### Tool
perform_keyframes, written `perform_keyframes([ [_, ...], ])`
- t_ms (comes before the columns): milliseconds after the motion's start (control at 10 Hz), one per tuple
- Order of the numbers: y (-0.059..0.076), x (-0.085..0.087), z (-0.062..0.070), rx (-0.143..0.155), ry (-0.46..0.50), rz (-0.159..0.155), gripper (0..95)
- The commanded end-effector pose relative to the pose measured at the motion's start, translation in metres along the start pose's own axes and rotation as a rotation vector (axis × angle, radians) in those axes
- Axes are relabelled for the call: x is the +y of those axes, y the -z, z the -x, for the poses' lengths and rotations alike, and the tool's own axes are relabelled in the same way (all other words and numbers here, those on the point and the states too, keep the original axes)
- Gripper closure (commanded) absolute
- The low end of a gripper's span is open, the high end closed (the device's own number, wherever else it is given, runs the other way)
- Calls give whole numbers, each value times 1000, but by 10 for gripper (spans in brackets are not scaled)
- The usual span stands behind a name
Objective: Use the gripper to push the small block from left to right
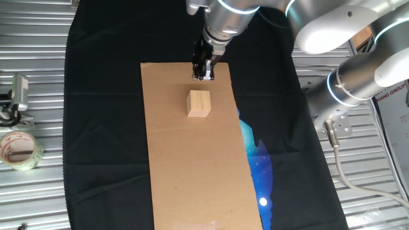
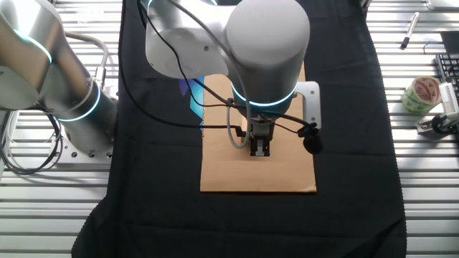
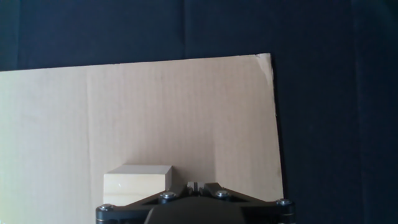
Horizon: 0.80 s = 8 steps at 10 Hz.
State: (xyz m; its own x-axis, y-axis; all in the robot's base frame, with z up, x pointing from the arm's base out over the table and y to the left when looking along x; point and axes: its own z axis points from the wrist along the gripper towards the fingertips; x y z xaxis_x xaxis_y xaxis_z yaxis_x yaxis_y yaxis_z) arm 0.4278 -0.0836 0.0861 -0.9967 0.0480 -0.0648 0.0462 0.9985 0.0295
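The small block, a pale tan wooden cube, sits on the brown cardboard sheet near its far end. My gripper hangs just behind the block, close above the cardboard, apart from the block. Its jaws are together with nothing between them. In the hand view the block lies at the bottom left, just left of my shut fingertips. In the other fixed view my gripper stands over the cardboard and the arm hides the block.
A black cloth covers the table under the cardboard. A tape roll and a metal clip lie at the left edge. A second silver arm stands at the right. A blue patch shows beside the cardboard.
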Motion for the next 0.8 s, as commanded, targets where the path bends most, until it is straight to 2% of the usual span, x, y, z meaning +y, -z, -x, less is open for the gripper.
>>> perform_keyframes([
  [100,-3,0,0,-7,-1,-3,950],
  [800,-9,0,-2,-16,0,-5,950],
])
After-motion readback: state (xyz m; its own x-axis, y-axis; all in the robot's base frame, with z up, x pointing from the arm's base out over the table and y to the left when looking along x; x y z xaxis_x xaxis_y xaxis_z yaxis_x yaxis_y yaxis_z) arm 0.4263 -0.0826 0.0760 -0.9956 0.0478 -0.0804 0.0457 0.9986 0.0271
